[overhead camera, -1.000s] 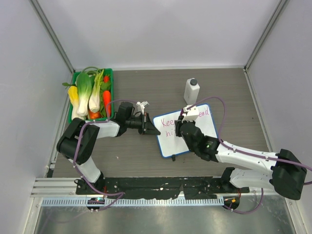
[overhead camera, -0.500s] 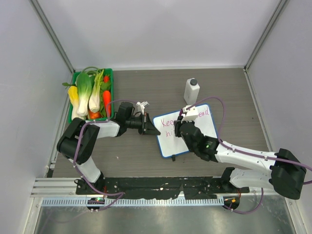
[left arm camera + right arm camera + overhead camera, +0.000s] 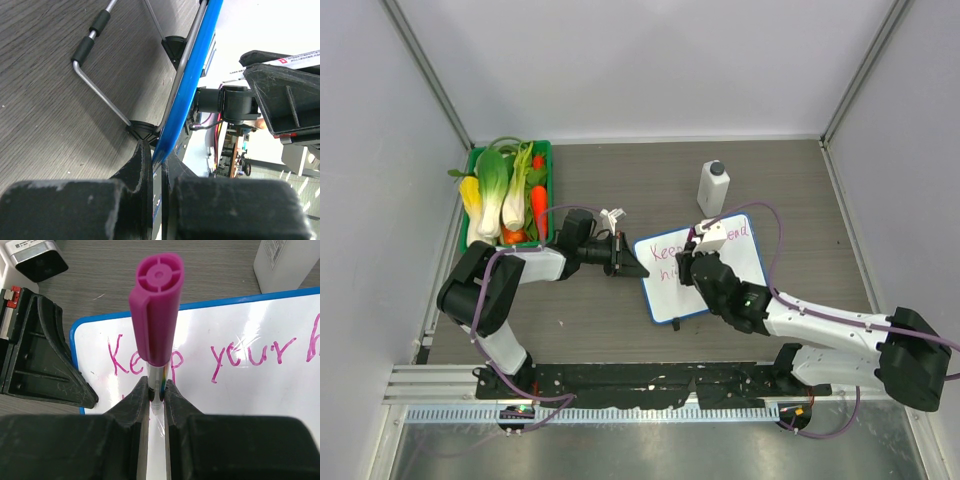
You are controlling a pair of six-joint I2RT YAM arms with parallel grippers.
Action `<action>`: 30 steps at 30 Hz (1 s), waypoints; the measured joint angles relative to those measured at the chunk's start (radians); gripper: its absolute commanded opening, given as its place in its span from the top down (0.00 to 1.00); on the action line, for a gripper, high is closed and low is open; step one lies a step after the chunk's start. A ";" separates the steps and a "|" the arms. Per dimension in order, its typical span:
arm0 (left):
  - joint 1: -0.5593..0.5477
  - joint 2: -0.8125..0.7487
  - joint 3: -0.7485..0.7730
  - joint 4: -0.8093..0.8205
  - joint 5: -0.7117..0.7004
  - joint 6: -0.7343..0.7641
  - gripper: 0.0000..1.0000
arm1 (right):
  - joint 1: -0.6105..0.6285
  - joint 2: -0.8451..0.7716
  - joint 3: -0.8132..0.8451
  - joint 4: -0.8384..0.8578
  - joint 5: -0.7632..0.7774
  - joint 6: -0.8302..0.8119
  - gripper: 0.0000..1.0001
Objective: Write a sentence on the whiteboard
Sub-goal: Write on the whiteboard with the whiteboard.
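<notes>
Right wrist, right pincer (image 3: 156,390) pinching marker (image 3: 156,310) above whiteboard (image 3: 240,405), left pincer (image 3: 157,167) clamping its edge

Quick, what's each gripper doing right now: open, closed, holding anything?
Left gripper: fingers closed on the whiteboard edge.
Right gripper: fingers closed on the marker.

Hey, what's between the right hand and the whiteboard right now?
A marker with a magenta end, clamped in the right hand, stands over the whiteboard; its tip is hidden. The right wrist view shows this best.
</notes>
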 measured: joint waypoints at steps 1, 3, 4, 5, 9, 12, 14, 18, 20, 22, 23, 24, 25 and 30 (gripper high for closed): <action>0.000 0.000 0.000 0.000 0.000 0.000 1.00 | 0.000 -0.005 -0.005 -0.001 -0.001 0.002 0.98; 0.000 0.000 0.000 0.000 0.000 0.000 1.00 | 0.000 -0.014 -0.014 -0.001 -0.002 0.007 0.99; 0.000 0.001 0.000 0.000 0.000 0.000 1.00 | 0.000 -0.016 -0.016 -0.002 -0.001 0.010 0.99; 0.000 0.001 0.000 0.001 0.000 0.000 1.00 | 0.000 -0.018 -0.018 -0.002 -0.001 0.011 0.98; 0.000 0.003 0.000 0.003 0.001 0.000 1.00 | 0.000 -0.018 -0.018 -0.006 0.006 0.020 0.99; 0.000 0.005 0.000 0.004 0.002 0.000 1.00 | 0.000 -0.018 -0.018 -0.010 0.021 0.022 0.98; 0.000 0.005 0.000 0.005 0.002 0.000 1.00 | 0.000 -0.017 -0.018 -0.010 0.031 0.022 0.99; 0.000 0.007 0.000 0.008 0.003 -0.001 1.00 | 0.000 -0.002 -0.003 -0.016 0.053 0.021 0.99; 0.000 0.007 0.000 0.008 0.003 -0.001 1.00 | 0.000 0.008 0.008 -0.019 0.061 0.018 0.99; 0.000 0.007 0.000 0.008 0.003 -0.001 1.00 | 0.000 0.016 0.018 -0.021 0.066 0.015 0.99; 0.000 0.007 0.000 0.008 0.003 -0.001 1.00 | 0.000 0.019 0.022 -0.022 0.068 0.013 0.99; 0.000 0.007 0.000 0.008 0.003 -0.001 1.00 | 0.000 0.020 0.023 -0.022 0.071 0.012 0.99; 0.000 0.007 0.000 0.009 0.003 -0.001 1.00 | 0.000 0.021 0.024 -0.022 0.071 0.010 0.99; 0.000 0.007 0.000 0.010 0.003 -0.001 1.00 | 0.000 0.023 0.024 -0.022 0.071 0.005 0.99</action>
